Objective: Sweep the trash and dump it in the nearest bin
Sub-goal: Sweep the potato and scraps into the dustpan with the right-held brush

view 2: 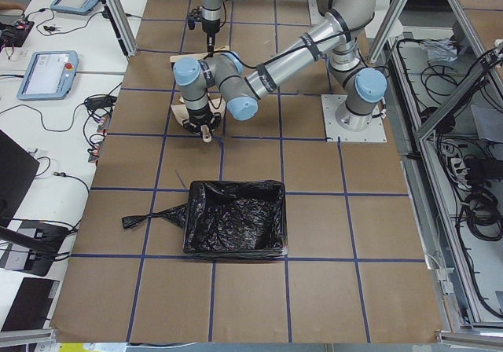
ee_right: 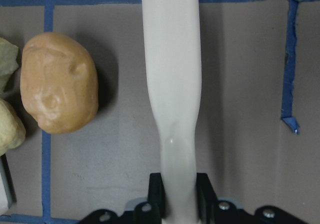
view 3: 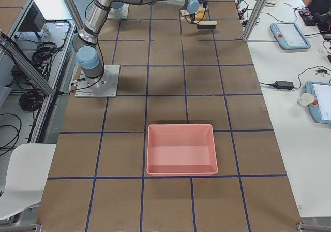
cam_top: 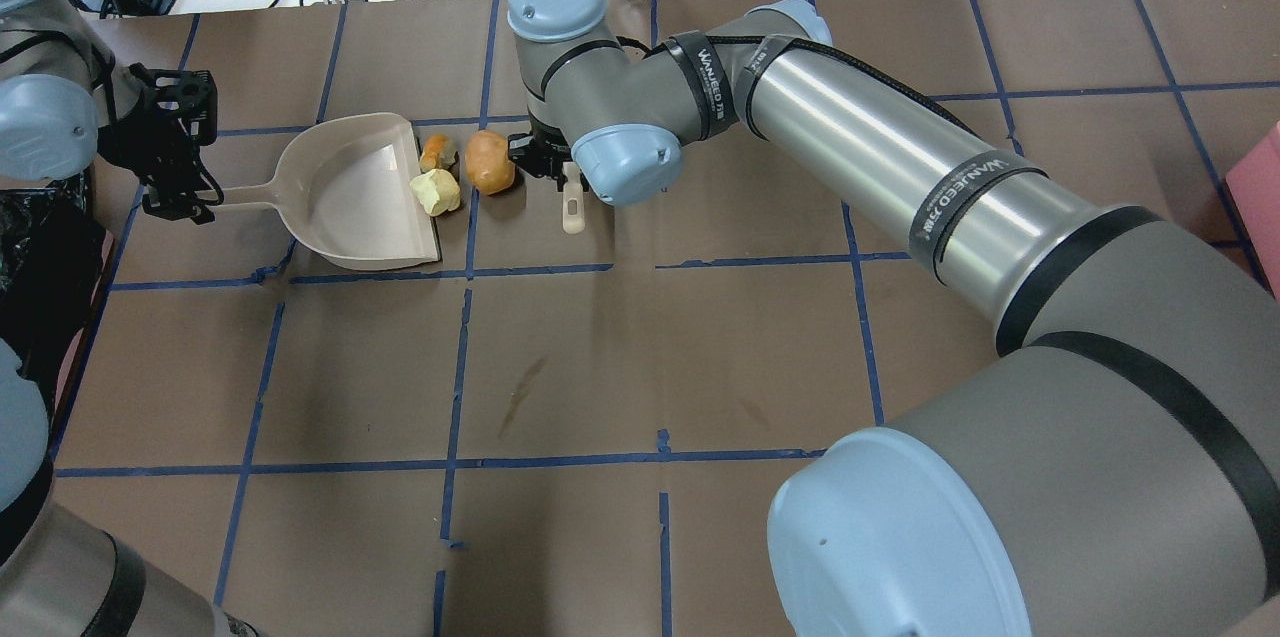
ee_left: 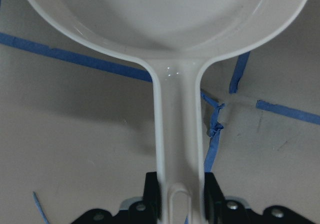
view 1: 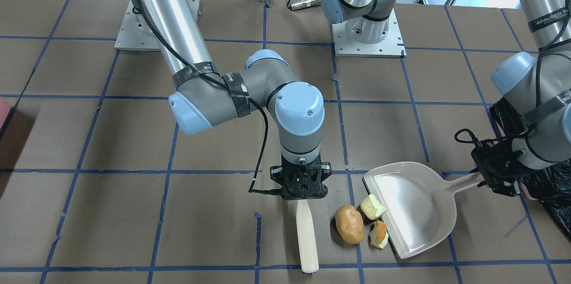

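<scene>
The trash lies at the open lip of a beige dustpan (view 1: 412,208): a brown-orange potato-like lump (view 1: 349,224), a pale yellow chunk (view 1: 373,207) touching the lip, and an orange peel chunk (view 1: 379,233). My left gripper (view 1: 488,178) is shut on the dustpan handle (ee_left: 177,134). My right gripper (view 1: 299,188) is shut on a white brush handle (ee_right: 172,84). The brush (view 1: 307,239) lies just beside the lump (ee_right: 59,89), on the side away from the dustpan and not touching it. The bin (view 2: 236,218), lined with a black bag, stands next to my left arm.
An empty pink tray (view 3: 181,149) sits on the table's far right end, away from the trash. The bin's black bag shows at the edge of the front view (view 1: 551,186). Blue tape lines cross the brown table cover (cam_top: 640,367).
</scene>
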Controlling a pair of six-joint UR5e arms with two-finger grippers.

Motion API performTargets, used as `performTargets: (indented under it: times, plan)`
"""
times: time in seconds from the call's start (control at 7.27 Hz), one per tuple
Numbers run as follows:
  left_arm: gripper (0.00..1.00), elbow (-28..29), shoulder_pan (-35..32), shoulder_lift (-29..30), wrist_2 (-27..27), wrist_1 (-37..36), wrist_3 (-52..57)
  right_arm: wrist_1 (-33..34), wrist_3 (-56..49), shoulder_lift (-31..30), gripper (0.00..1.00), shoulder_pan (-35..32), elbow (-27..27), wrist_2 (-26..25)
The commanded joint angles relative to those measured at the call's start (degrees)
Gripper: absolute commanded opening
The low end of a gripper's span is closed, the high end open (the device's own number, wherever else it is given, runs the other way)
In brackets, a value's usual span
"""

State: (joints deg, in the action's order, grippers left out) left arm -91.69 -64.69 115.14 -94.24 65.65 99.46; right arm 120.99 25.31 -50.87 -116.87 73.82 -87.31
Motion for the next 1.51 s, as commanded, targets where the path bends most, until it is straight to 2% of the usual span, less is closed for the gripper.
performTargets:
  times: [0.0,0.14,0.41,0.83,1.24,1.38]
  plan:
    - [0.01,0.1,0.0,0.0,0.0,0.0,-0.1,0.1,4.2,0.9,0.1,-3.8,-0.3,0.1]
    - [0.01,0.1,0.0,0.0,-0.1,0.0,-0.2,0.1,5.8,1.6,0.1,-4.3,-1.0,0.6]
    - [0.01,0.0,0.0,0.0,-0.8,0.2,-0.7,0.2,13.6,4.7,0.1,-9.7,-5.2,0.2]
    - [0.01,-0.1,0.0,0.0,-0.2,0.1,-0.8,-1.5,23.3,10.8,0.1,-16.0,-16.8,-1.6]
    - [0.01,-0.1,0.0,0.0,-0.2,0.1,-0.8,-5.1,27.9,10.2,0.11,-19.4,-20.1,-1.7]
    - [0.01,-0.2,0.2,0.0,2.0,0.2,-0.8,-7.8,26.8,9.3,0.11,-19.4,-20.0,-2.9]
